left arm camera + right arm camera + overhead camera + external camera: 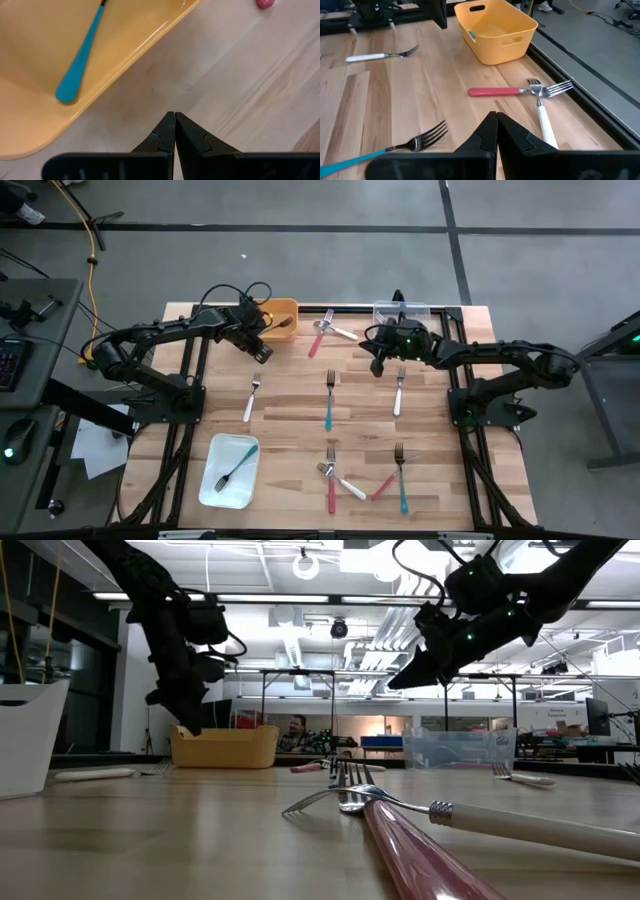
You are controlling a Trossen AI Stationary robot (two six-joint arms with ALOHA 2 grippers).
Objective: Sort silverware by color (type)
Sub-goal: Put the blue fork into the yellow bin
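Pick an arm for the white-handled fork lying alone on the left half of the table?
Left, probably. The left gripper hangs by the yellow bin, fingers shut and empty, close to the white-handled fork. The right gripper is across the table, nearer another white fork.

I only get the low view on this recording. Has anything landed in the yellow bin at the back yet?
Observer: Yes. The left wrist view shows one teal-handled utensil lying inside the yellow bin.
Operator: Is the left gripper carrying anything right now?
Observer: No. The left gripper is shut with nothing between its fingers, over bare wood just outside the bin.
Operator: And the right gripper?
Observer: The right gripper is also shut and empty, above the table, with a crossed red-handled fork and white-handled fork ahead of it.
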